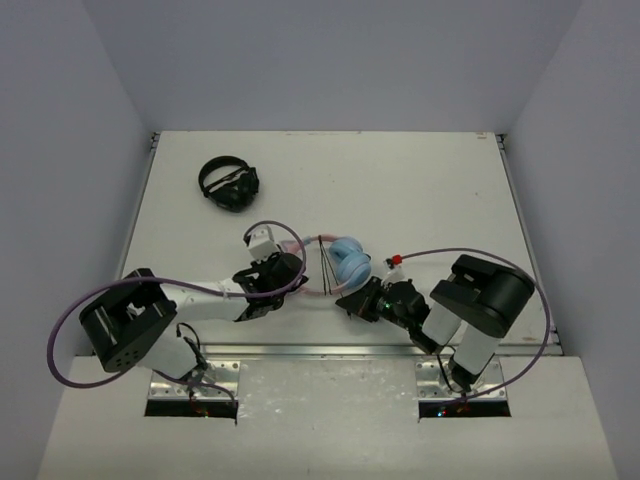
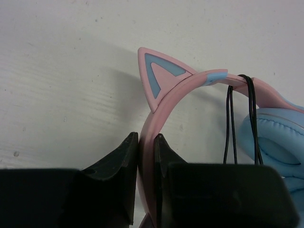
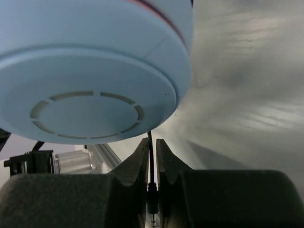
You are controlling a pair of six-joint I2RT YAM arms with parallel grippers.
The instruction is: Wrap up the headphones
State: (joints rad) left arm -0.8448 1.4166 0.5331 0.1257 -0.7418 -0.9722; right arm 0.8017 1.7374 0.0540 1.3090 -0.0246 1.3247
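The table (image 1: 420, 190) is white and flat, and up close it shows thin faint lines like wood grain; plain pale grey walls (image 1: 330, 60) stand at the back and on both sides of it, like a box with no lid; a thin metal strip (image 1: 330, 350) runs along the near edge, and the arms stand on a pale shelf (image 1: 320, 420) just below it. The headphones (image 1: 345, 262) lie near the front of the table, about in the middle, between the two grippers; the pink headband (image 2: 151, 128) points left and the light blue earcups (image 3: 90, 71) are on the right. The left gripper (image 2: 146, 138) has its jaws squeezed tight on the pink headband, just below one cat ear (image 2: 160, 76); a few strands of the thin black cable (image 2: 251, 118) cross over the headband beside an earcup. The right gripper (image 3: 152, 142) sits low, just in front of the earcups; its jaws are pinched on the black cable near its plug (image 3: 152, 194), with a round blue earcup right above them. A smaller pair of black headphones (image 1: 229, 184) lies well apart, toward the back left of the table; soft grey shadows fall on the white top beside the pink headband.
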